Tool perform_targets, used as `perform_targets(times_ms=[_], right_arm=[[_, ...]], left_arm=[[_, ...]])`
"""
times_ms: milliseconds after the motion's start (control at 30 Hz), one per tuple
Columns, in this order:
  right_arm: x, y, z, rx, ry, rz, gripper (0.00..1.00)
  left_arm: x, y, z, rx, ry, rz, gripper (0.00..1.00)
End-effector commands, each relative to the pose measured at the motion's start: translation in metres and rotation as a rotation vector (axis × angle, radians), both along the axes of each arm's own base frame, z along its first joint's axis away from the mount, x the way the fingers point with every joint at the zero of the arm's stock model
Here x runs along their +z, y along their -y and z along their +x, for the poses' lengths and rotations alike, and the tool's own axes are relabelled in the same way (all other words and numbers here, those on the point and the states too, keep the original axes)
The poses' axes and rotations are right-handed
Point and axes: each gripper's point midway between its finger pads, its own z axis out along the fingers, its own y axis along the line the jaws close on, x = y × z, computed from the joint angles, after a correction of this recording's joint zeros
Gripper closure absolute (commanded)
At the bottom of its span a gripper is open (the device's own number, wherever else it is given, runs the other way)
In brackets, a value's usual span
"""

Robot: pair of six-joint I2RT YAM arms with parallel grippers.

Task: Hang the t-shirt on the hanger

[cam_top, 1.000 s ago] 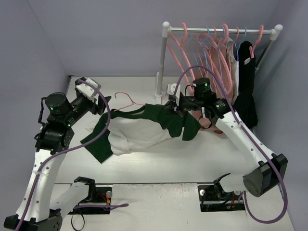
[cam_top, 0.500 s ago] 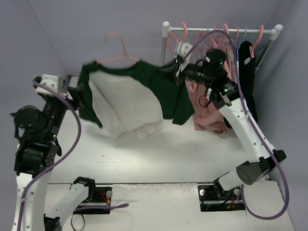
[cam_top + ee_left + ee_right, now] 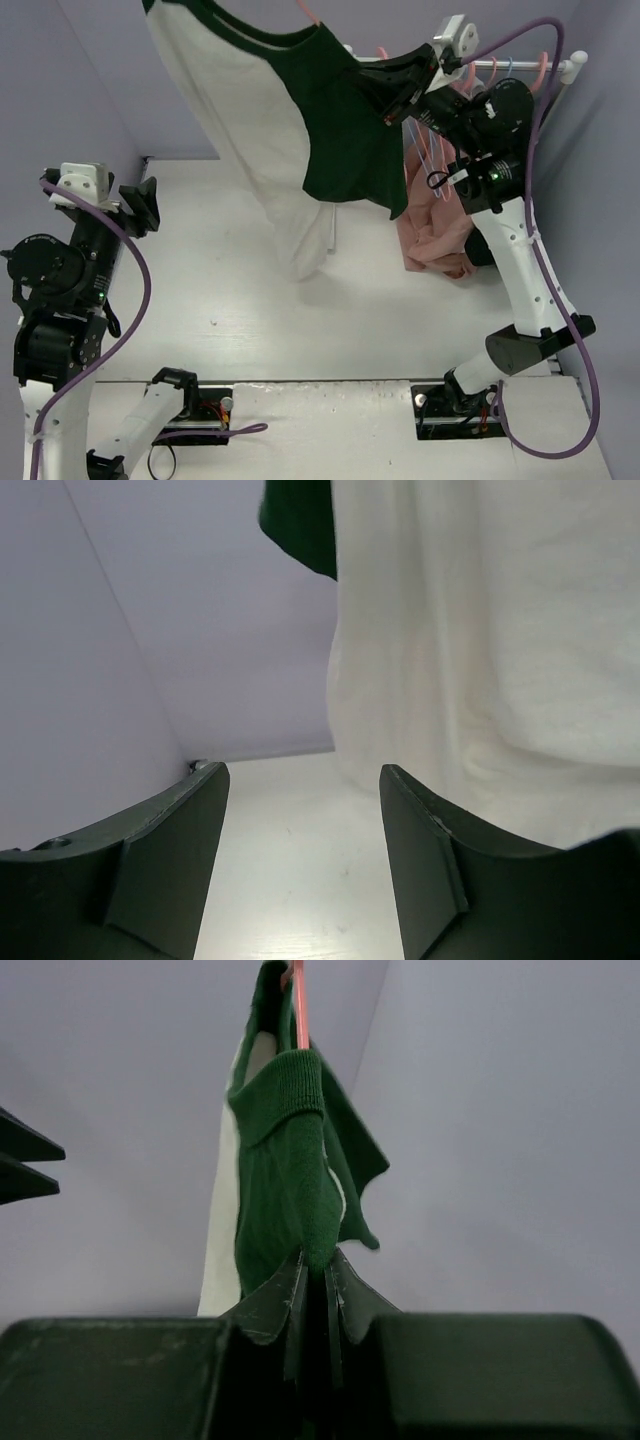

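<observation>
High by the white clothes rail (image 3: 566,66), the right gripper (image 3: 386,103) pinched the big cream-and-green cloth t-shirt (image 3: 250,120), which hung long-ways down on its thin pink hanger (image 3: 309,13), left of the rail. The left gripper (image 3: 140,205) gaped, empty.

A white clothes rail (image 3: 560,67) runs across the far right corner, with pink hangers (image 3: 542,66) and light-blue hangers (image 3: 508,68) hooked over it. A salmon-pink garment (image 3: 430,235) hangs below, its hem bunched on the white tabletop (image 3: 300,330). A sliver of a black garment (image 3: 478,250) shows just beside it. Pale lavender walls (image 3: 100,80) enclose the table.
</observation>
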Motion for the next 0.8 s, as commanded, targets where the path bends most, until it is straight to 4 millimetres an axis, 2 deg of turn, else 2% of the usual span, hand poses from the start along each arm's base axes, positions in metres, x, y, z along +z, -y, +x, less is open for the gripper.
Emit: perform_targets(times_ms=[0, 100, 167, 200, 233, 267, 300, 400, 567, 667, 767], right_arm=[[-0.059, 0.007, 0.017, -0.044, -0.094, -0.05, 1.0], [-0.073, 0.029, 0.024, -0.184, -0.156, -0.003, 1.0], [-0.093, 0.036, 0.011, -0.154, -0.17, -0.032, 1.0], [-0.095, 0.042, 0.012, -0.189, -0.192, -0.01, 1.0], [-0.09, 0.048, 0.003, -0.21, -0.178, 0.006, 1.0], [-0.097, 0.051, -0.001, -0.219, -0.179, -0.003, 1.0], [-0.109, 0.053, -0.002, -0.228, -0.192, -0.017, 1.0], [-0.122, 0.059, -0.008, -0.243, -0.226, -0.023, 1.0], [-0.163, 0.056, -0.044, -0.138, -0.295, -0.114, 1.0], [-0.169, 0.063, -0.057, -0.148, -0.308, -0.111, 1.0], [-0.171, 0.092, -0.054, -0.325, -0.334, -0.116, 1.0]], left_arm=[[0.0, 0.002, 0.01, -0.002, 0.0, -0.008, 0.43], [-0.004, 0.004, 0.012, -0.011, -0.013, -0.004, 0.43], [-0.004, 0.01, 0.013, -0.04, -0.015, -0.006, 0.43], [-0.005, 0.012, 0.015, -0.049, -0.016, -0.01, 0.43], [-0.005, 0.013, 0.016, -0.054, -0.019, -0.012, 0.43], [-0.007, 0.015, 0.017, -0.064, -0.023, -0.01, 0.43], [-0.008, 0.017, 0.019, -0.076, -0.027, -0.008, 0.43], [-0.011, 0.026, 0.022, -0.119, -0.042, -0.046, 0.43], [-0.018, 0.033, 0.025, -0.148, -0.062, -0.064, 0.44], [-0.02, 0.033, 0.026, -0.149, -0.065, -0.068, 0.45], [-0.021, 0.035, 0.028, -0.157, -0.071, -0.077, 0.45]])
